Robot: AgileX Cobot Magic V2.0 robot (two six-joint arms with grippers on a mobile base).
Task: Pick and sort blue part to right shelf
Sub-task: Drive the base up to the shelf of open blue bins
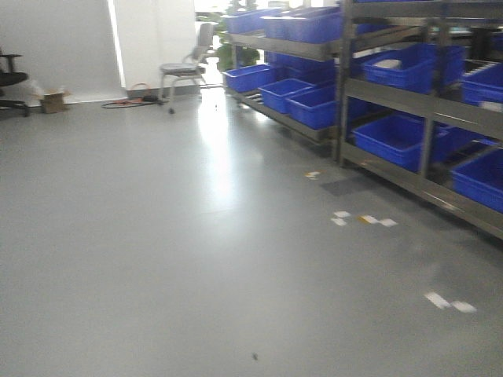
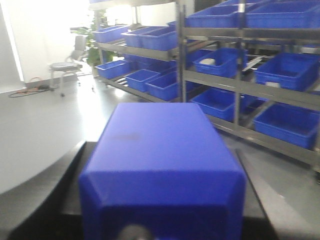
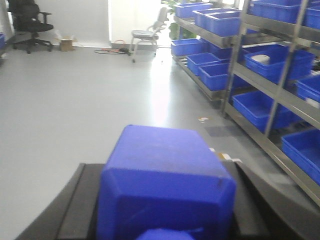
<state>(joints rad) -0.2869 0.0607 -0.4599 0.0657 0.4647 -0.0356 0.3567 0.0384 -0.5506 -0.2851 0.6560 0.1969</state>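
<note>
In the left wrist view my left gripper (image 2: 161, 146) has its black fingers (image 2: 70, 175) on both sides of a blue box-shaped part (image 2: 160, 150) and is shut on it. In the right wrist view my right gripper (image 3: 161, 166) holds a second, similar blue part (image 3: 165, 170) the same way. Both are held above the floor, well short of the racks. The steel rack (image 1: 424, 106) with big blue bins (image 1: 393, 137) stands to the right. It also shows in the left wrist view (image 2: 240, 85) and the right wrist view (image 3: 280, 95). No gripper shows in the front view.
Grey floor (image 1: 157, 236) stretches ahead, with white tape scraps (image 1: 365, 220) near the rack. A second rack of blue bins (image 1: 283, 94) runs further back. A chair (image 1: 185, 71), a cable (image 1: 126, 102), a cardboard box (image 1: 53, 100) and an office chair (image 1: 9, 82) stand by the far wall.
</note>
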